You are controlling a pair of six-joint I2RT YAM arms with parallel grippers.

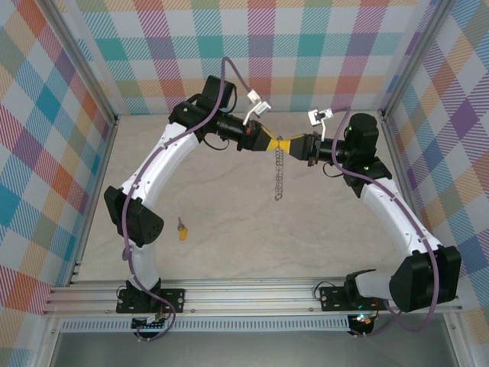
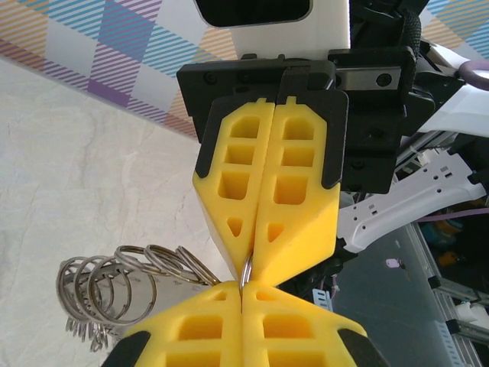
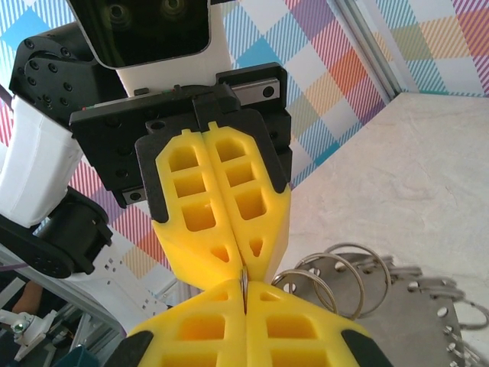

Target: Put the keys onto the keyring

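My left gripper (image 1: pixel 269 143) and right gripper (image 1: pixel 295 144) meet nose to nose above the far middle of the pale marbled table (image 1: pixel 229 252). Each has its yellow moulded fingers pressed fully together, and a thin wire of the silvery-grey, chain-like metal keyring (image 1: pixel 279 172) is pinched where the tips meet. The rest of its loops hang straight down between my arms. In the left wrist view they bunch up just beside my fingers (image 2: pixel 191 321). I judge the ring light but hard, springy and slick, so a narrow pinch could let it twist or slide, and the dangling loops will swing with any quick move. The tiny key (image 1: pixel 182 229), with its yellow-orange plastic head and short dark blade, lies flat on the table near my left arm, well apart from both grippers. It looks very light, and I would take it by the head
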